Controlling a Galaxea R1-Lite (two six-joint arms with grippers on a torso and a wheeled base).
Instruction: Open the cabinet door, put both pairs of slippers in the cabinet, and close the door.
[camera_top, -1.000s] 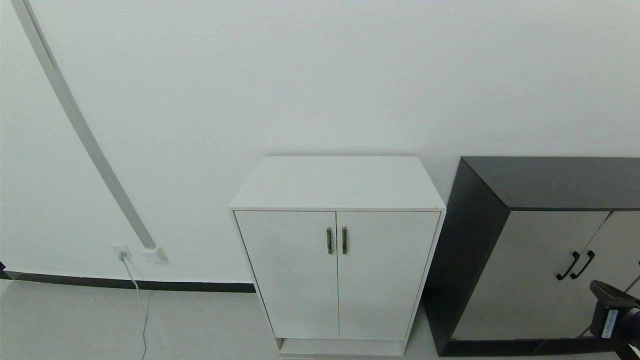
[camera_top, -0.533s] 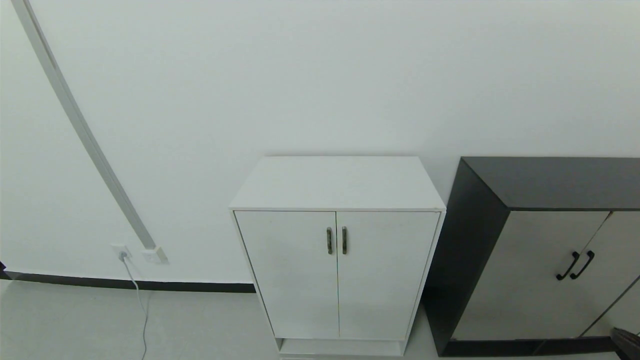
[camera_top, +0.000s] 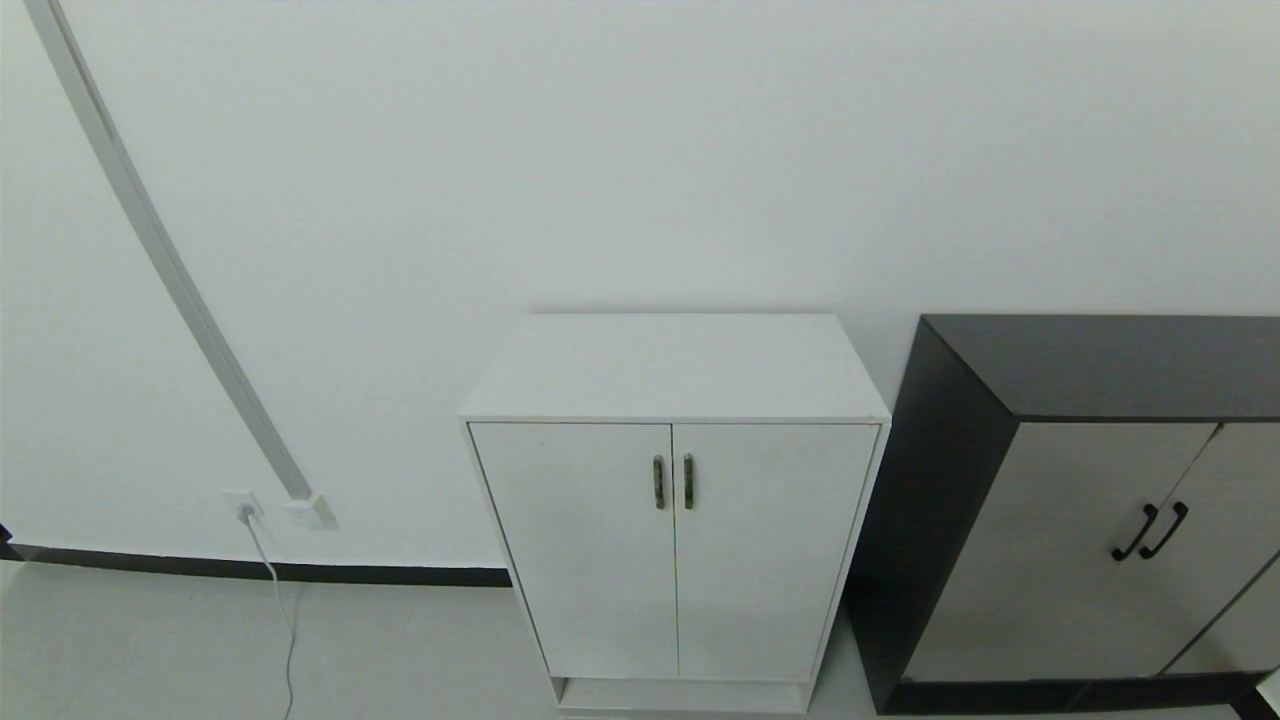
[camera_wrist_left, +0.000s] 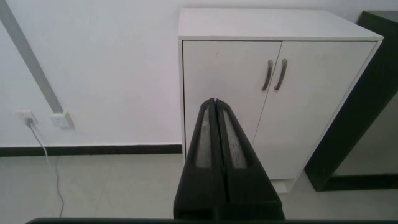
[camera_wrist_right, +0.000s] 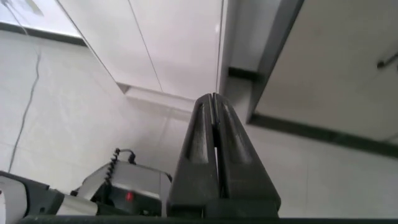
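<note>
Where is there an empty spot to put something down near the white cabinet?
The top of the white cabinet is bare, and so is the top of the black cabinet. The floor between the white cabinet and the cable is open too. It gets tight where the two cabinets stand close together.

No text, label, number or sign is showing clearly enough to be read. The white two-door wooden cabinet (camera_top: 675, 550), the black cabinet with grey doors (camera_top: 950, 500) beside it and the plain white wall (camera_top: 640, 150) behind them are carrying no print that can be made out.
</note>
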